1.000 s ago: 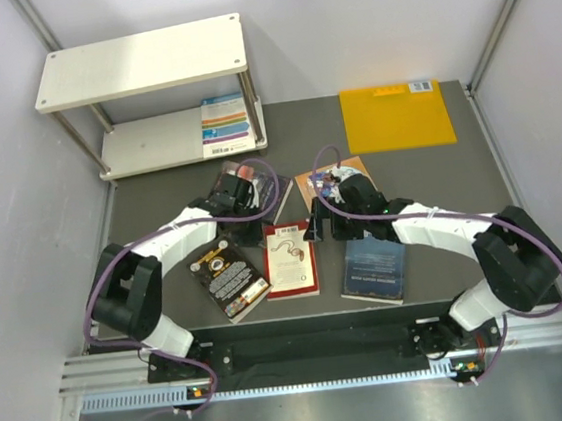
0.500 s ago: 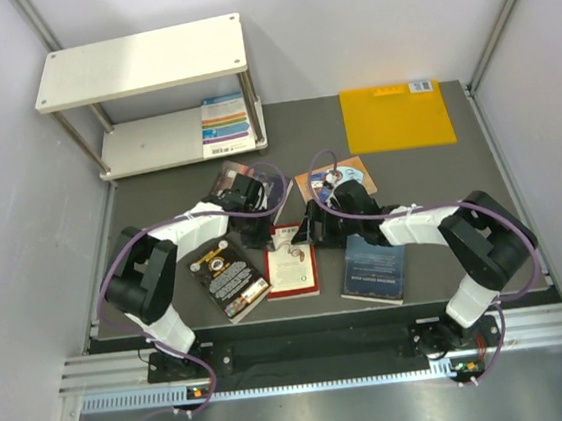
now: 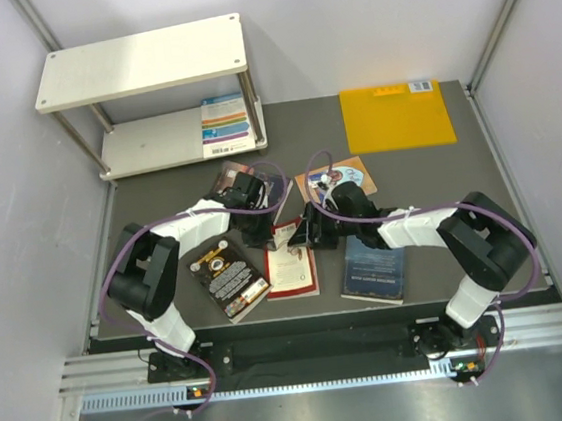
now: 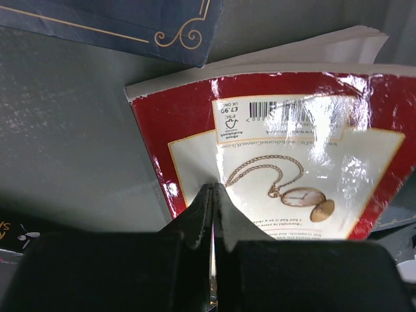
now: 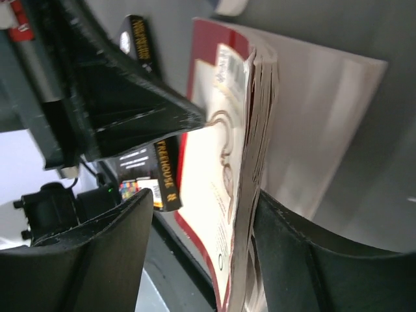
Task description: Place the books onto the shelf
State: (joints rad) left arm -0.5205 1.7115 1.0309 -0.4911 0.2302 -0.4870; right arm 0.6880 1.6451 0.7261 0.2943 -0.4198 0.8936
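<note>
The red-and-white book (image 3: 289,262) lies on the table (image 3: 439,179) near the front edge, between the two arms. Its far end is raised and the cover bows upward, so the page block shows along one side.

The left fingers (image 4: 198,214) are closed tight together, and their tip presses on the glossy cover beside the pocket-watch drawing. The right fingers (image 5: 104,253) stand apart on either side of the book's raised page edge. One touches the pages, while a gap shows between the other and the cover, so the book is straddled rather than pinched.

A black book (image 3: 228,276) lies just left of it and a dark blue book (image 3: 374,266) just right. An orange-brown book (image 3: 347,171) sits behind the right arm, partly hidden. A dark book with a reddish glow (image 3: 280,195) lies under the left arm.

The shelf (image 3: 139,59) stands at the far left corner, well apart from these books. A striped book (image 3: 226,126) lies flat on its lower board. A yellow sheet (image 3: 397,118) lies at the far right of the table.
</note>
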